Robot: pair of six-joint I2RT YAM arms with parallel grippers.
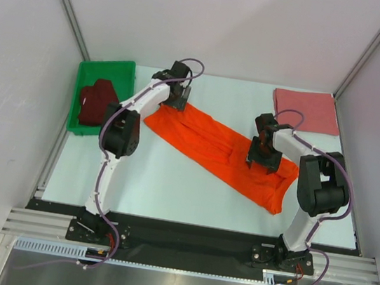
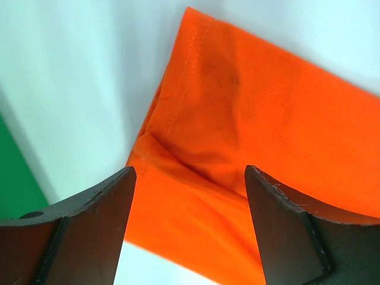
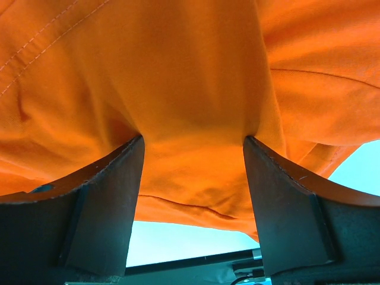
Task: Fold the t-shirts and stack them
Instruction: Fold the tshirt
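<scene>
A bright orange t-shirt (image 1: 218,146) lies as a long, folded strip slanting across the table's middle. My left gripper (image 1: 176,102) hovers over its far left end; in the left wrist view the jaws (image 2: 190,169) stand wide apart above the hemmed corner of the orange cloth (image 2: 267,107) and hold nothing. My right gripper (image 1: 264,160) is down on the strip's right part. It is open (image 3: 193,139), its fingertips pressing into the orange fabric (image 3: 178,59). A dusty pink t-shirt (image 1: 306,109) lies folded at the back right. A dark maroon t-shirt (image 1: 97,101) sits crumpled in the bin.
A green plastic bin (image 1: 108,71) stands at the back left, and its edge (image 2: 15,172) shows beside the left finger. White walls close in the table on three sides. The arm bases and a black rail run along the near edge.
</scene>
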